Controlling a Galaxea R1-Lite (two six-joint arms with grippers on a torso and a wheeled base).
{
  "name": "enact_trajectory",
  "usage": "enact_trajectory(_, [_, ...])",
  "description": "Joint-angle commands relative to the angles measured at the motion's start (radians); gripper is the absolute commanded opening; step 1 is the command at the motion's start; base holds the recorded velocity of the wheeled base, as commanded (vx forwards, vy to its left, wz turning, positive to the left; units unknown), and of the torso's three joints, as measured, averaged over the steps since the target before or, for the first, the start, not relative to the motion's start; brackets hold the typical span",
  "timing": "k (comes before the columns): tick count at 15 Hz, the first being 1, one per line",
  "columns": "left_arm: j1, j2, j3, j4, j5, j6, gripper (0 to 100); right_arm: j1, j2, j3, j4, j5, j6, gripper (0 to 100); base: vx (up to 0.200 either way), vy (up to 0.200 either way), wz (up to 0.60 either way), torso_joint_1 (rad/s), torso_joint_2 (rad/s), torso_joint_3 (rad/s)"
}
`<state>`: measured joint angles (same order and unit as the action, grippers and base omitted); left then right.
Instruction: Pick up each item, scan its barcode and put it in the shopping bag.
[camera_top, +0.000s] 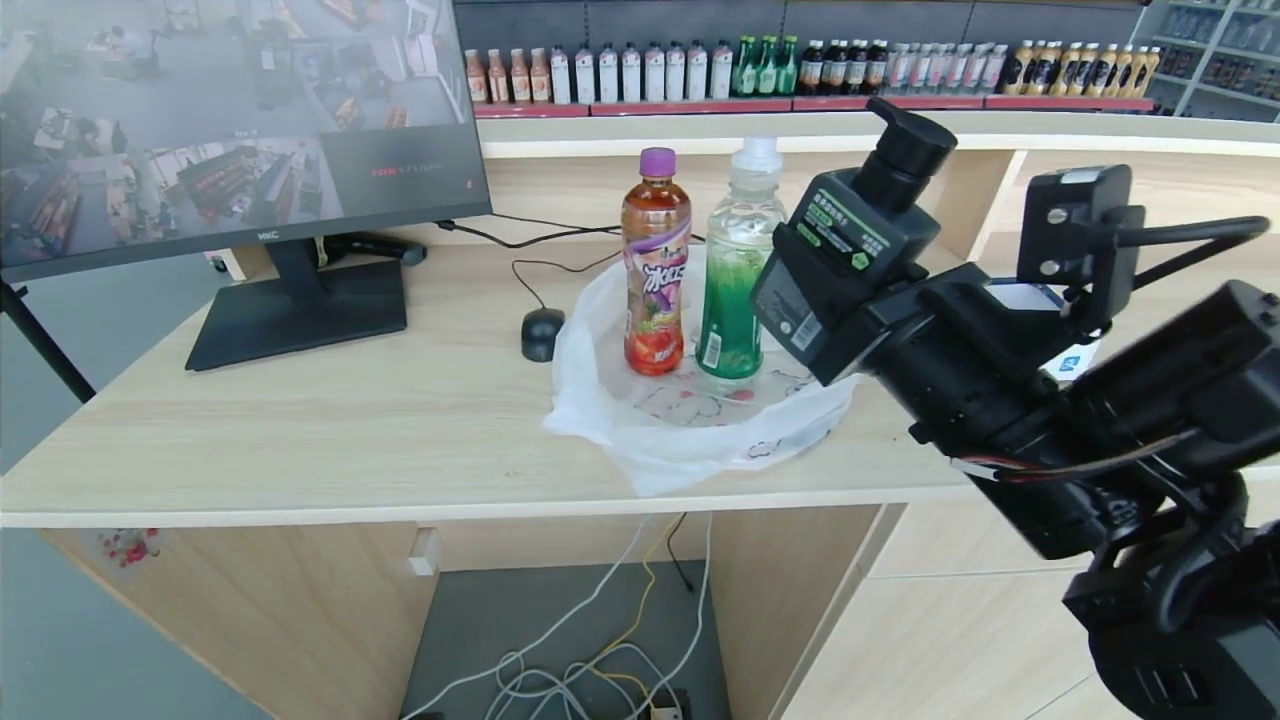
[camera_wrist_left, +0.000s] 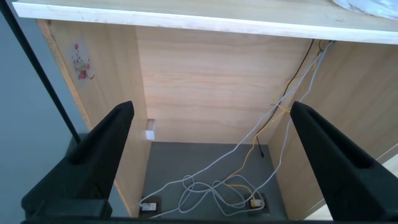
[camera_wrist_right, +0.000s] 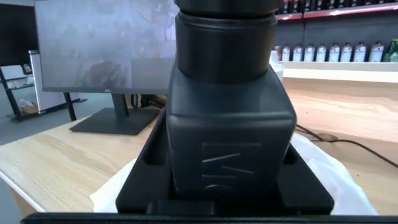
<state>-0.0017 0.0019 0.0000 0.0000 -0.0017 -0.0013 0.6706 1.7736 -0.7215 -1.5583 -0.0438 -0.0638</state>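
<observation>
Jaws of my left gripper (camera_wrist_left: 211, 107) stand apart on nothing, low before the counter (camera_top: 300, 420) front. My right gripper (camera_top: 872, 312) is clamped on the black pump bottle (camera_top: 840, 245), held tilted over the right edge of the white shopping bag (camera_top: 680, 440). Inside the bag a purple-capped red bottle (camera_top: 655, 270) and a green-labelled clear bottle (camera_top: 735, 285) stand upright side by side, with the mouse (camera_top: 541, 333) and monitor (camera_top: 230, 110) beyond.
</observation>
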Motion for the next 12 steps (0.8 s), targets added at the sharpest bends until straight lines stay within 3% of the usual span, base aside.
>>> enact_trajectory(1, [0.0, 0.0, 0.0, 0.0, 0.0, 0.0, 100, 0.01, 0.093, -0.075, 0.035, 0.001, 0.004, 0, 0.0, 0.0, 0.0, 0.0, 0.0, 0.0])
enact_trajectory(12, [0.0, 0.0, 0.0, 0.0, 0.0, 0.0, 100, 0.004, 0.225, -0.194, 0.178, -0.001, 0.019, 0, 0.0, 0.0, 0.0, 0.0, 0.0, 0.0])
